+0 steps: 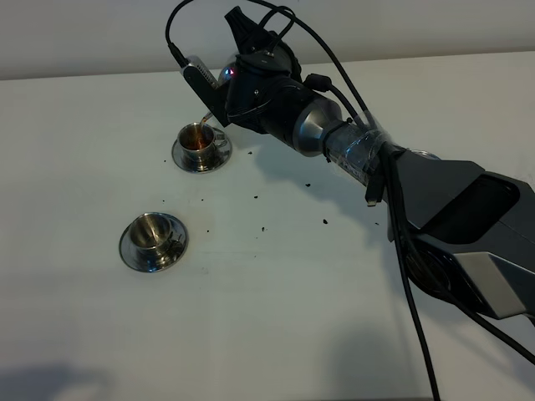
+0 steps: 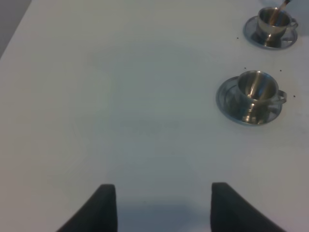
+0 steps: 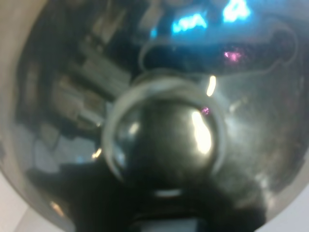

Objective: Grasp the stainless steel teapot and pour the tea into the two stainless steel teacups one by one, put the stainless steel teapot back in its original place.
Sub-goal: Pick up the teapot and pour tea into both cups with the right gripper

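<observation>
one mirror-bright, round-knobbed steel teapot (image 3: 164,140)

far teacup (image 1: 203,144) & near teacup (image 1: 155,234): shiny silver | tea (image 1: 197,135): red-brown | teapot (image 3: 164,140): mirror steel | table (image 1: 292,317): white w/ blk specks

The right wrist view is filled by the stainless steel teapot (image 3: 251,121), its lid and knob (image 3: 166,140) blurred and its rim only partly in view. In the exterior high view the right arm (image 1: 318,125) hides nearly all of the pot and how it is gripped. In the left wrist view the bottom edge crops the left gripper (image 2: 163,208), and the thin streak (image 2: 281,6) over the far teacup (image 2: 273,21) is too small to tell spout from tea.
</observation>
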### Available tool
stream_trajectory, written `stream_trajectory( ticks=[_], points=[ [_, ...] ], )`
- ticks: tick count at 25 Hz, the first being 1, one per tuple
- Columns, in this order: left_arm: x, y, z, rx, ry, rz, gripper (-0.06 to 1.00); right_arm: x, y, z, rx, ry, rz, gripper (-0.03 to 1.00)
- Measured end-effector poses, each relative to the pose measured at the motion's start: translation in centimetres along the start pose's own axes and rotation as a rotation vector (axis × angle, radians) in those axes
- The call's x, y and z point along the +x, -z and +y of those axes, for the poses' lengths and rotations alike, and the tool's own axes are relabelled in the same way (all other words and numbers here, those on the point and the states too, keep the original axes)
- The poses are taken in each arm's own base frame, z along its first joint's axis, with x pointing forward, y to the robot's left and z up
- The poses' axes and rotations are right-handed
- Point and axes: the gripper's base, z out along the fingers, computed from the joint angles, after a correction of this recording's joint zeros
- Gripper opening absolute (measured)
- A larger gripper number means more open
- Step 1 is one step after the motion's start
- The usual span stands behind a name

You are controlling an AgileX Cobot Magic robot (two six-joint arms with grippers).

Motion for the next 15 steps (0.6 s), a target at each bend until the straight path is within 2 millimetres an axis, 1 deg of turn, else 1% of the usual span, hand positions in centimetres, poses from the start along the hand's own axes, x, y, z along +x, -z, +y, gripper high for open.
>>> stream_trajectory(
  ticks=[15],
  points=[
    [0.0, 0.0, 0.0, 0.0, 0.001, 0.0, 0.47, 0.3, 0.01, -0.31, 0.033, 0.072, 0.034, 0.18]
  ],
)
